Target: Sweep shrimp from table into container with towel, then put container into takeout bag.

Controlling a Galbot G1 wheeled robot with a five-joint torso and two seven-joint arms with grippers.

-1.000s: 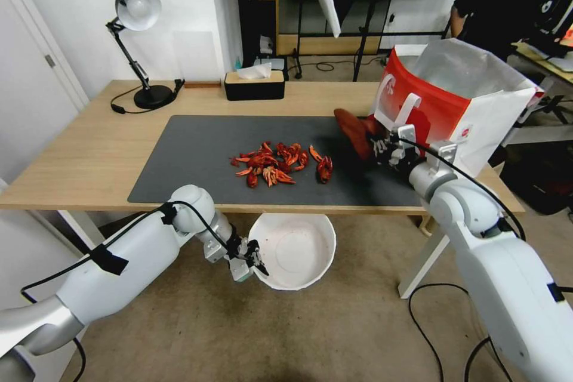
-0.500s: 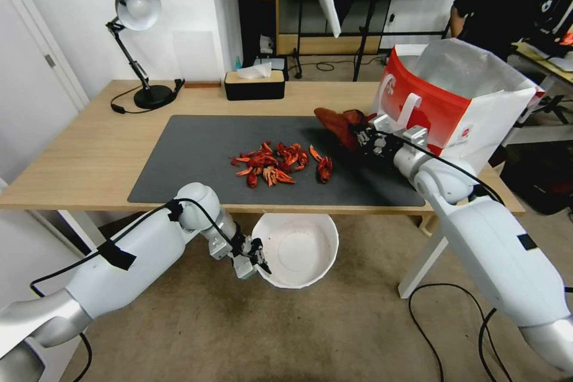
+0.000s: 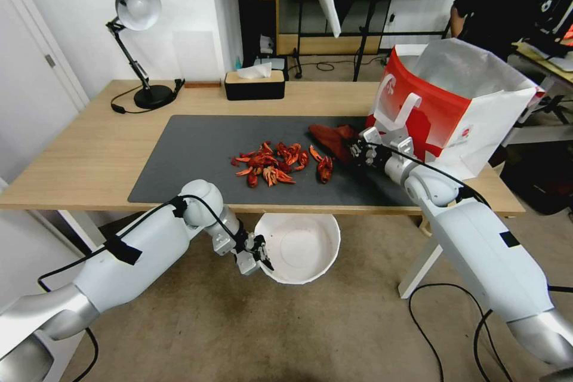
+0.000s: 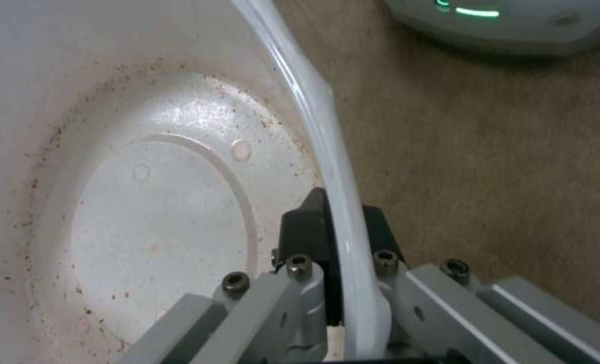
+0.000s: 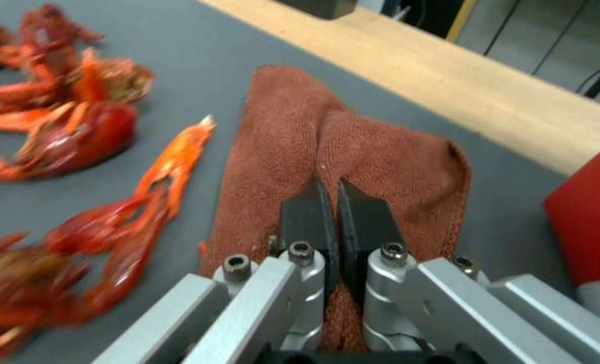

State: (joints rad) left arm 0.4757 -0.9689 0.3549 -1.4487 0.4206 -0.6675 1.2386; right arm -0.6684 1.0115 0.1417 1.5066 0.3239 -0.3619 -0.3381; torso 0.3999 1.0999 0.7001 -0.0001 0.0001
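Long light wood-topped table (image 3: 89, 155) with a dark grey rectangular mat (image 3: 197, 149). At its right end, large boxy red-and-white takeout bag (image 3: 453, 101), upright, mouth open, silver lining showing. Below the table's front edge, round white plastic container (image 3: 301, 248), faint red specks inside, otherwise bare, pinched at the rim by the left gripper (image 3: 258, 250), fingers (image 4: 307, 227) clamped either side of the wall. On the mat, right gripper (image 3: 357, 148) nearly shut on a fold of small rust-brown towel (image 3: 331, 136), lying just beside the heap of bright red-orange shrimp (image 3: 274, 164).
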